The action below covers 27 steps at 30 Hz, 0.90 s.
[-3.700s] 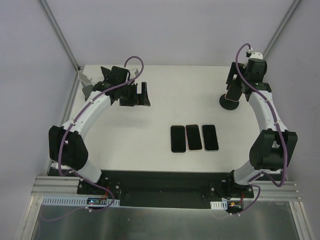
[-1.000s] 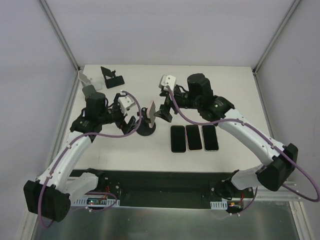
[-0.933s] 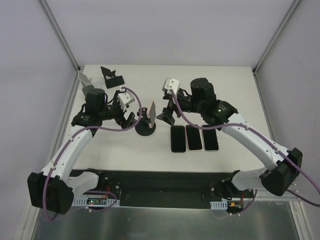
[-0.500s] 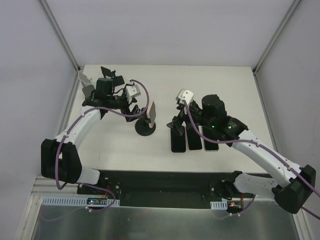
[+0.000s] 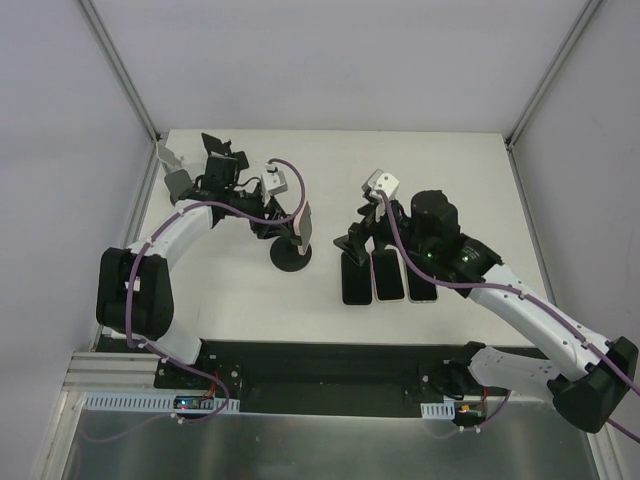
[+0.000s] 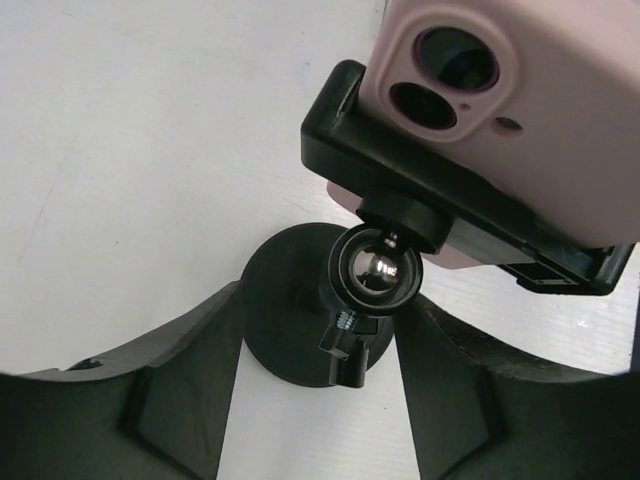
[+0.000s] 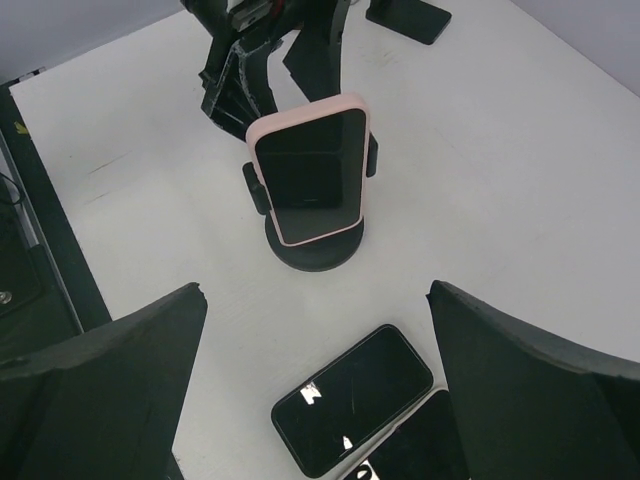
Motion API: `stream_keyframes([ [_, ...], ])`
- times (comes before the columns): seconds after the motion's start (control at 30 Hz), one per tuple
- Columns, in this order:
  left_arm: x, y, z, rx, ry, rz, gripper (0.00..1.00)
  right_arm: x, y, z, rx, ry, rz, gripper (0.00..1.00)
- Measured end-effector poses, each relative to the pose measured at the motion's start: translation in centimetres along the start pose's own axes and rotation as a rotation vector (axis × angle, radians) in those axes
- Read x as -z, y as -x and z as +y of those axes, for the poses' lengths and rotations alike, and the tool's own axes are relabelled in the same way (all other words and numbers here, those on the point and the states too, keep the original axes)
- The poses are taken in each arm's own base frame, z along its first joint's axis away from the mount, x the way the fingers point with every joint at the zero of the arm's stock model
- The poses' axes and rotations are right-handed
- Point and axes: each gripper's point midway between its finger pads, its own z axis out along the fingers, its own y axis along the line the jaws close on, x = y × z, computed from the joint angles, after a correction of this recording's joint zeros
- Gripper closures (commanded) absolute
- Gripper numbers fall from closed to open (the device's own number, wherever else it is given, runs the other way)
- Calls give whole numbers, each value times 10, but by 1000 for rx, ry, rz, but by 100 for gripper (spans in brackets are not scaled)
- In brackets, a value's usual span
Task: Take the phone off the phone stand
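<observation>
A phone (image 5: 303,224) in a pink case stands upright, clamped in a black phone stand (image 5: 291,257) left of the table's middle. In the left wrist view I see the phone's back (image 6: 540,110) and the stand's ball joint (image 6: 375,270). My left gripper (image 5: 274,221) reaches in from behind, and its fingers (image 6: 200,370) straddle the stand's neck. The right finger touches the collar, while a gap shows on the left side. My right gripper (image 5: 355,240) hovers wide open in front of the phone's screen (image 7: 312,170), holding nothing.
Three dark phones (image 5: 388,275) lie flat side by side right of the stand, under my right gripper; the nearest one (image 7: 352,412) shows between its fingers. A black stand (image 5: 222,150) and a grey stand (image 5: 170,160) sit at the back left corner.
My left gripper turned and its jaws narrowed about the stand's neck. My right gripper drew back from the phone toward the flat phones. The stand moved from the back right to left of the table's middle.
</observation>
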Motion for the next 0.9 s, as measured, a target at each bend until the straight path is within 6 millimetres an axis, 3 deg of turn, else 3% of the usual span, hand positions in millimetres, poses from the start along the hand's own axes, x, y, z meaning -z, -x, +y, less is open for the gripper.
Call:
stream_keyframes([
  [0.27,-12,-5,-16,22,-9,24,88,-14,-12,-5,-70,-79,40,3],
  [0.37,-12,-7,-24,24,26,32,98,-23,-21,-7,-95,-114,69,2],
  [0.6,-15,-8,-32,62,133,47,100,-40,-26,-11,-135,-177,76,1],
  [0.9,-15,-10,-39,182,288,59,100,-63,-7,-13,-154,-208,38,6],
])
